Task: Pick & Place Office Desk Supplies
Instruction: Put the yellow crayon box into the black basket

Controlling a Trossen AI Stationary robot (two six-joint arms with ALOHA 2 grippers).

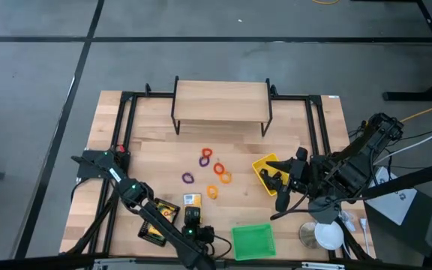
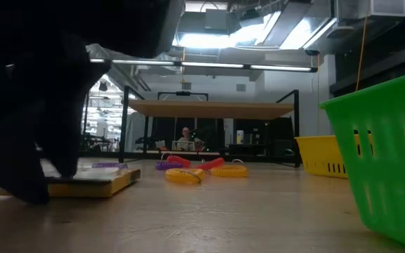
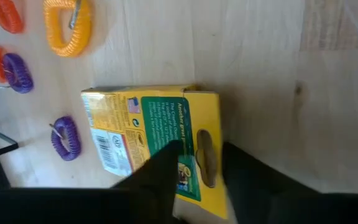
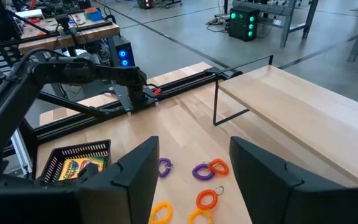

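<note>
A flat yellow crayon box [image 3: 151, 134] lies face down on the table, seen also in the high view [image 1: 192, 199] and the low view [image 2: 93, 184]. My left gripper [image 3: 201, 180] is open, low over the box's end with the hang hole; its fingers stand on either side of that end [image 1: 193, 223]. Purple, red, orange and yellow coil rings [image 1: 212, 172] lie loose mid-table. My right gripper [image 4: 191, 177] is open and empty, raised over the table by the yellow bin [image 1: 283, 180]. My left gripper comes at the crayon box's hang-hole end [image 3: 205, 155] from above, pointing down, one finger [image 3: 160, 177] over the printed face and the other past the box's edge. Whether the fingers touch the box I cannot tell. The box lies flat on the table.
A black mesh tray [image 1: 147, 232] holding another crayon box sits under my left arm. A green bin [image 1: 253, 241] stands at the near edge, a yellow bin [image 1: 264, 166] to the right, a wooden riser shelf [image 1: 222, 101] at the far side. White items [image 1: 327, 234] lie near right.
</note>
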